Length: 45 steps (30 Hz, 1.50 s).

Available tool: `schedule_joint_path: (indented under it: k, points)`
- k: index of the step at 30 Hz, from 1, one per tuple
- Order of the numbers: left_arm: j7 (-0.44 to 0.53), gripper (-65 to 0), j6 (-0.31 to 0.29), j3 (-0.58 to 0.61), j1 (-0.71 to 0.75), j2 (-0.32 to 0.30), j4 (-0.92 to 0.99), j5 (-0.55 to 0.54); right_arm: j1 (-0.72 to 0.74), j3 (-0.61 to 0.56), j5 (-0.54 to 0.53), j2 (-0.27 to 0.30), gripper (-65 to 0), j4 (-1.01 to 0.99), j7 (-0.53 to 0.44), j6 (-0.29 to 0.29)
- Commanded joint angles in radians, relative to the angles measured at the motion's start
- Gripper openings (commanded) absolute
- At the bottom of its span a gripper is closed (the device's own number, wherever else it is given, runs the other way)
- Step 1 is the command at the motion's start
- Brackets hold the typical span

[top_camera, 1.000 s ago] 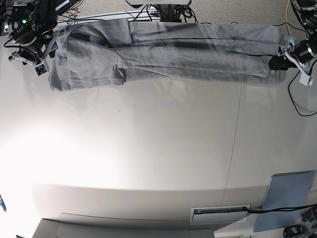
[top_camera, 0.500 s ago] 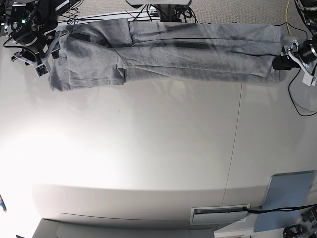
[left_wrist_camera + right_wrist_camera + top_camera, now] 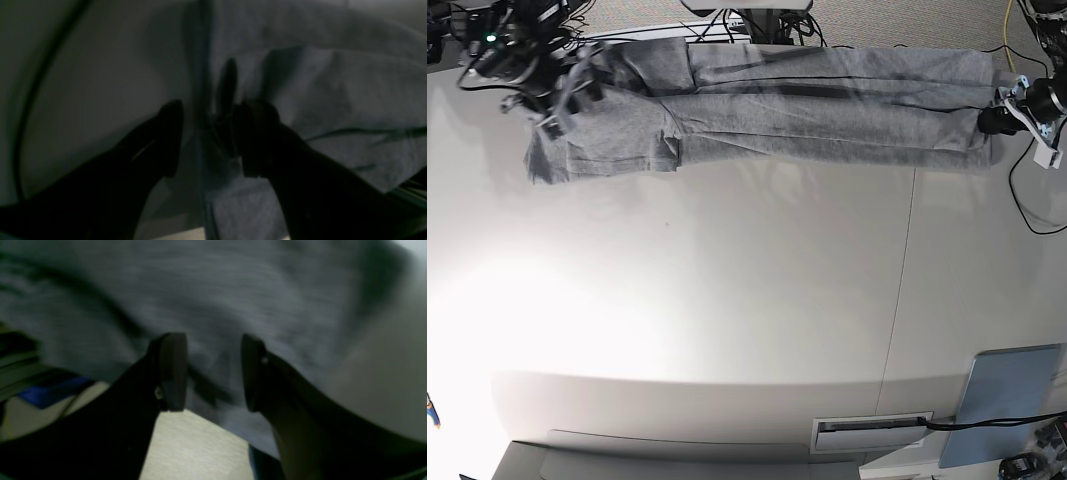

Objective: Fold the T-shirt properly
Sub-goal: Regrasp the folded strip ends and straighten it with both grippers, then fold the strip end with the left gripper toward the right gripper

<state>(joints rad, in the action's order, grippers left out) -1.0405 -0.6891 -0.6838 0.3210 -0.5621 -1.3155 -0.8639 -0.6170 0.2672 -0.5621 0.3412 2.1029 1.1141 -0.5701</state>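
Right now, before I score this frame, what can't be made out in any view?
- T-shirt lettering: no view shows it legibly.
- Left claw: left wrist view is dark; a hem edge runs between the fingers, pinched or not is unclear.
- Right claw: right wrist view is motion-blurred; fingers apart over cloth, contact unclear.
- Base view: both claws are too small to judge.

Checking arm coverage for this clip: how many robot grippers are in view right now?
2. The right gripper is over the T-shirt's end at the base view's top left; the left gripper sits at its opposite end, top right.
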Motion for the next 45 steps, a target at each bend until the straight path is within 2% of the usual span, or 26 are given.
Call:
schedule_joint_path:
  k: [1,6,13,21,28,32,37,40,45]
  points:
    - [0.023,-35.6,-0.003,-0.009,-0.002,-0.026,-0.015,-0.003,-0.001,-0.013,-0.010,0.004,-39.0,0.017,-0.015,-0.003]
    - [0.033,-35.5,-0.003,-0.009,0.003,-0.025,-0.015,-0.003,-0.001,-0.086,0.038,0.000,-39.0,0.017,-0.014,-0.003]
    - [0.027,-35.5,-0.004,-0.009,0.062,-0.026,-0.011,-0.029,-0.001,-0.090,0.051,0.000,-39.0,0.017,-0.017,-0.002]
    - [-0.010,-35.5,-0.009,-0.009,0.105,-0.025,0.023,-0.266,-0.001,-0.090,0.051,0.000,-39.0,0.017,-0.019,-0.002]
    - [-0.005,-36.1,-0.009,-0.008,0.083,-0.022,0.124,-0.397,-0.001,-0.090,0.050,0.003,-39.0,0.017,-0.019,-0.002]
    - [-0.047,-44.7,-0.009,-0.008,0.042,-0.020,0.174,-0.453,-0.001,-0.090,0.051,0.003,-39.0,0.017,-0.016,-0.003]
    - [-0.079,-56.2,-0.009,-0.007,0.028,-0.020,0.191,-0.457,-0.001,-0.090,0.051,0.003,-39.0,0.017,-0.006,-0.003]
    - [-0.132,-65.0,-0.009,-0.007,0.028,-0.020,0.191,-0.457,-0.001,-0.090,0.051,0.003,-39.0,0.017,-0.007,-0.003]
    - [-0.098,-65.0,-0.009,-0.008,0.028,-0.036,0.187,-0.459,0.000,-0.089,0.051,0.003,-39.0,0.017,-0.032,-0.003]
